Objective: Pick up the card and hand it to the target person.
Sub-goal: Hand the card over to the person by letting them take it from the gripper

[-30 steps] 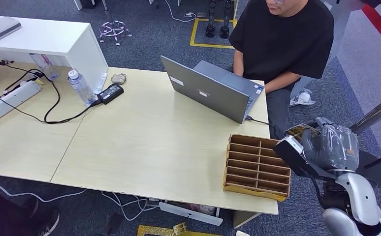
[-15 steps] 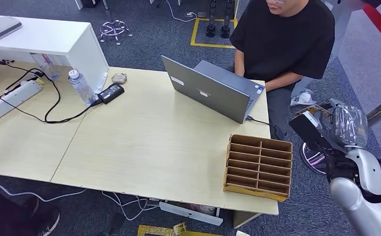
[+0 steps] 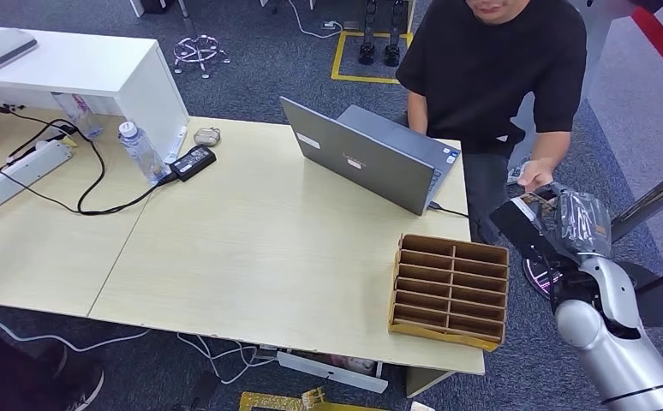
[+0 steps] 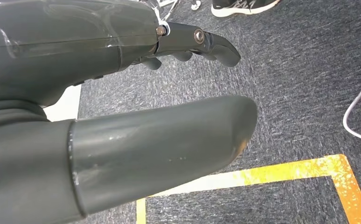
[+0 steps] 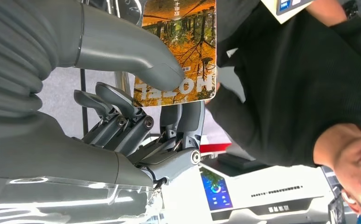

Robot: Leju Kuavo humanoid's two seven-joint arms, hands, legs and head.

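right hand: (image 3: 568, 224) out past the table's right edge, thumb and fingers pinching the card (image 5: 178, 51); a second ago it sat lower, beside the cardboard organizer (image 3: 450, 289), and has since swung up and toward the person.
card: orange autumn-photo print with bold lettering; thumb presses its face in the right wrist view, fingers behind it. From the head view it is only a sliver at the top of the hand (image 3: 535, 200).
person: black t-shirt (image 3: 499, 64), was seated typing at the laptop (image 3: 371, 154); has now leaned over and brought one hand (image 3: 535, 175) down just beside the card. Touching or not: can't tell.
change summary: robot arm extended, receiver's hand arrived. Both sides of the handover are now in place.
task state: pickup done, card presented, transfer not complete; robot grip is on.
next (judgement): hold pose steady until the person has the card, then loosen thumb and fingers. Releasing early risks dropping it on the carpet.
left hand: (image 4: 122, 116) hanging over the dark carpet near the yellow floor tape (image 4: 281, 171), holding nothing, thumb and fingers apart.
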